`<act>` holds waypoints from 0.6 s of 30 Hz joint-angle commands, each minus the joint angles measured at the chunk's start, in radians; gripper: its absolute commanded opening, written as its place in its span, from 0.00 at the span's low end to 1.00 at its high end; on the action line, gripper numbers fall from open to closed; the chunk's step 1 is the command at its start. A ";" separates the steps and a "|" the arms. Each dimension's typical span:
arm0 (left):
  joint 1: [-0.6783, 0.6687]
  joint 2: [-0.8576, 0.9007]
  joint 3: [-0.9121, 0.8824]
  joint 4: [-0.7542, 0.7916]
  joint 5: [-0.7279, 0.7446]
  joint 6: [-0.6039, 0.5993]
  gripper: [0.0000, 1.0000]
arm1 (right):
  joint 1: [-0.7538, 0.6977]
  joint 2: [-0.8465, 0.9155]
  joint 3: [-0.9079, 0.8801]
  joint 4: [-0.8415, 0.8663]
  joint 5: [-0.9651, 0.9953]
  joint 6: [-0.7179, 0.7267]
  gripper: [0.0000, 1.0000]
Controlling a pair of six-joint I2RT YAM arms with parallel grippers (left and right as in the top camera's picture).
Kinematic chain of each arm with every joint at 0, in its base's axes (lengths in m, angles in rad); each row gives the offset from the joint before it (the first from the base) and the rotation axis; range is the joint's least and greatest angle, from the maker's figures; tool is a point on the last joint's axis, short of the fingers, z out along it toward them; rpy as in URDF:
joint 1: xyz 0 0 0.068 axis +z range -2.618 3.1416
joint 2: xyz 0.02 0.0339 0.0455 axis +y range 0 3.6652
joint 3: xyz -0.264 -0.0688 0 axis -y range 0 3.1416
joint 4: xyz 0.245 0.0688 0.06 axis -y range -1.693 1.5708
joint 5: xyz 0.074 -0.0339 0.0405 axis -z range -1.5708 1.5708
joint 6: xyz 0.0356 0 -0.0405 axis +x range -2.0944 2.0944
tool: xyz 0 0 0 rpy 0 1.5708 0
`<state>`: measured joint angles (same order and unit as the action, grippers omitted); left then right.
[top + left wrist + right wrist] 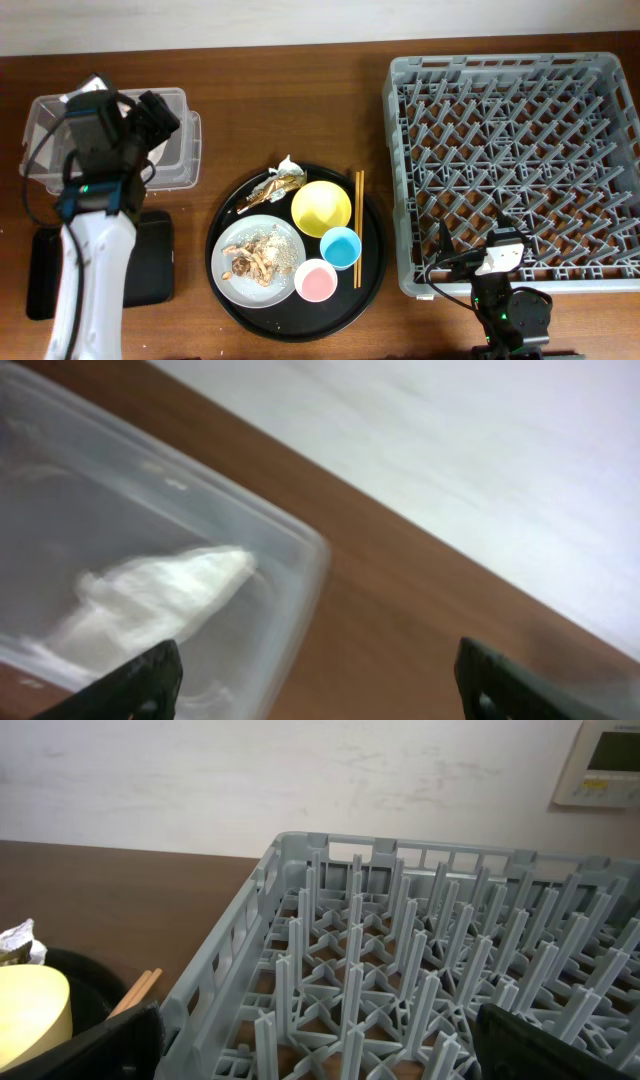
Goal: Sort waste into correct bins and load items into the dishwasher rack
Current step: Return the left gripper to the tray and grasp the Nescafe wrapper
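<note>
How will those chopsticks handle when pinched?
The chopsticks look thin, stiff and light: probably easy to lift, but apt to pivot or separate if pinched off-centre. Lying flat on the round black tray beside the blue cup, they may roll, and a grasp could nudge the cup.

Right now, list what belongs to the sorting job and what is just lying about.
Job: napkin, wrapper, food scraps, clear box, black rectangular tray, yellow bowl, blue cup, pink cup, plate, chopsticks, rack.
Lying about: round black tray, wall control panel.
</note>
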<state>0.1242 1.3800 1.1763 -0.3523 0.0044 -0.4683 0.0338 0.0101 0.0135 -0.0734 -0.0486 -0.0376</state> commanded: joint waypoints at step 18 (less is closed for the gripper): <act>-0.369 0.381 0.000 -0.289 0.132 0.604 0.56 | 0.005 -0.006 -0.008 -0.001 0.005 -0.003 0.99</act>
<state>-0.2401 1.7260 1.1801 -0.6361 0.1448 0.0689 0.0338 0.0101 0.0135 -0.0738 -0.0486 -0.0380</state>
